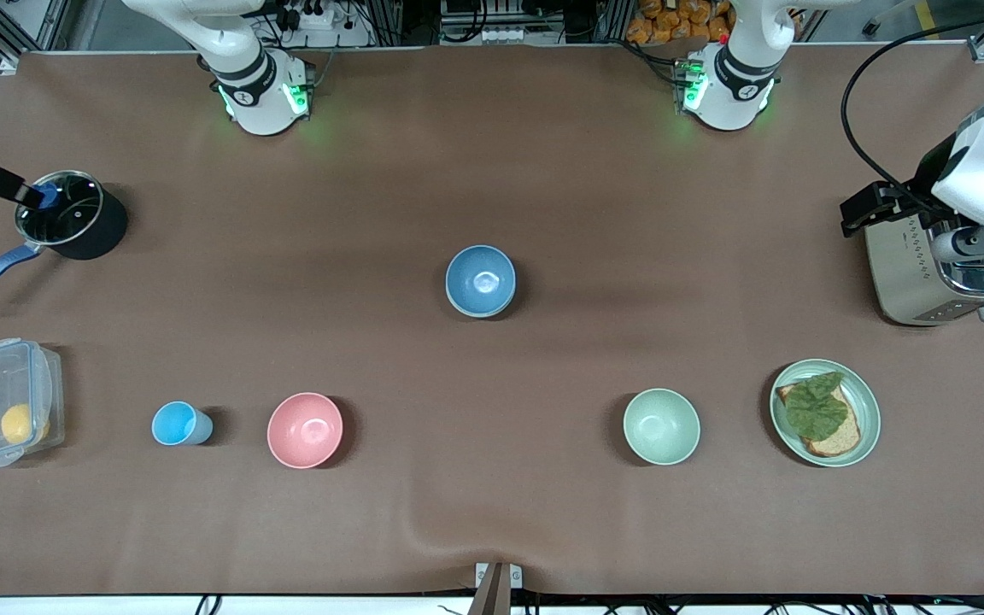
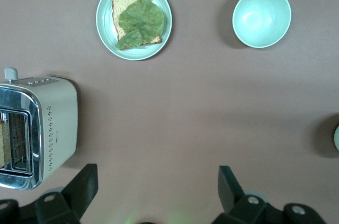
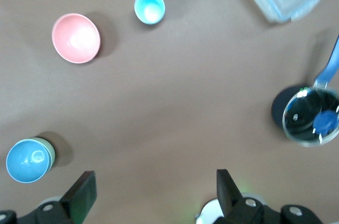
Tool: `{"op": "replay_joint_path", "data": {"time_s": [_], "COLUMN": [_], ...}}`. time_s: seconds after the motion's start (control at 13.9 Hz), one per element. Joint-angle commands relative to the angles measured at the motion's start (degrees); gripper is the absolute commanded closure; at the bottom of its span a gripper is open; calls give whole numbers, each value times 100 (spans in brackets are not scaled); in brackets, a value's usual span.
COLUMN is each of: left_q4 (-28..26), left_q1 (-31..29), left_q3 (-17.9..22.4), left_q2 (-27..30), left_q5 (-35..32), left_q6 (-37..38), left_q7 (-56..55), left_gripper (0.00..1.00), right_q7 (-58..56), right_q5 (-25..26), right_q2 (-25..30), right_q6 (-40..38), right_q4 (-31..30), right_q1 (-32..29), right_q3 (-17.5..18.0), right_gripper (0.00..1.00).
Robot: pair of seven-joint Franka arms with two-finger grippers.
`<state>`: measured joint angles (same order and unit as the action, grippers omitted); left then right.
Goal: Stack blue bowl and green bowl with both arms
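Blue bowl (image 1: 480,279) sits nested in green bowl (image 3: 48,151) — left gripper (image 2: 158,192), right gripper (image 3: 153,192) both wide, empty.

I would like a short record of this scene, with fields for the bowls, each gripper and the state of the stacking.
blue bowl: mid-table, sitting in a green bowl whose rim shows under it
second green bowl: alone, nearer the front camera, beside the plate
left gripper: open, empty, over the table by the toaster
right gripper: open, empty, over the table near the pot
stacking: appears done
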<state>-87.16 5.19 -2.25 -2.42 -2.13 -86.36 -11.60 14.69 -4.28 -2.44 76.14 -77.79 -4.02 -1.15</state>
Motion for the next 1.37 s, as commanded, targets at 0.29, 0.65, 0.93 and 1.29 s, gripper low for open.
{"op": "replay_joint_path", "data": {"time_s": [0.29, 0.65, 0.93, 1.29], "left_q4": [208, 191, 182, 173], "left_q1": [-71, -71, -62, -62], "left_q3": [-13, -4, -39, -39], "left_q2": [84, 58, 58, 58], "left_q5": [-33, 2, 2, 2], "left_q6": [58, 67, 93, 120], "left_q7": [789, 1309, 1291, 1283], "left_gripper": [0, 0, 0, 0], "right_q7": [-441, -467, -458, -493], "right_q5": [138, 200, 121, 138], "right_q2": [33, 25, 7, -2], "right_q6": [392, 393, 393, 384], "right_q4": [-158, -149, -131, -140], "right_q1": [-118, 287, 718, 727], "right_q3": [238, -87, -632, -615], "right_gripper": [0, 0, 0, 0]}}
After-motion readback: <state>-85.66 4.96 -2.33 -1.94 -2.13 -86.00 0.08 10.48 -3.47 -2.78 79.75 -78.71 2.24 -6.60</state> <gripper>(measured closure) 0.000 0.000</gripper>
